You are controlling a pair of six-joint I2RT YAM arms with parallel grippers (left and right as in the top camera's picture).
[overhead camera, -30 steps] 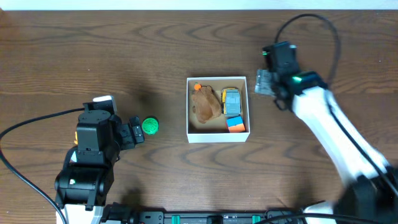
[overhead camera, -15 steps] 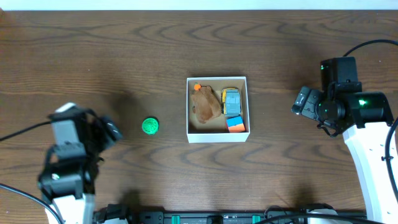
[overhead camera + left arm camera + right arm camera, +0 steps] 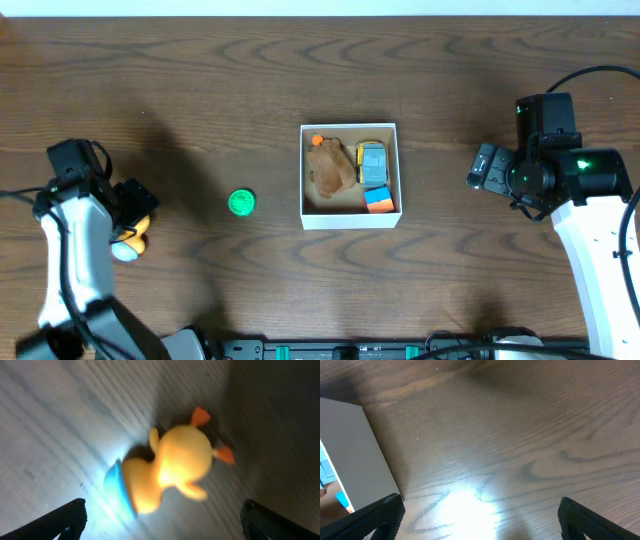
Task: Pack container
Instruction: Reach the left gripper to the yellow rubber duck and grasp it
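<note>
The container (image 3: pixel 350 217) is a square white box with a tan inside at the table's middle. In it lie a brown plush toy (image 3: pixel 330 167), a blue-and-yellow toy car (image 3: pixel 372 160) and a small blue-and-orange block (image 3: pixel 379 199). Its white wall shows in the right wrist view (image 3: pixel 350 450). A green ball (image 3: pixel 241 203) lies left of the box. A yellow rubber duck (image 3: pixel 175 467) with a blue base lies on the wood at the far left (image 3: pixel 133 240). My left gripper (image 3: pixel 160 520) is open just above the duck. My right gripper (image 3: pixel 480 517) is open over bare wood, right of the box.
The dark wood table (image 3: pixel 300 70) runs to a pale far edge at the top. Black cables loop from both arms, left (image 3: pixel 20 190) and right (image 3: pixel 600 72).
My left arm has swung away from the green ball to the far left and now hangs over the duck. My right arm moved right, away from the box, then held still.
</note>
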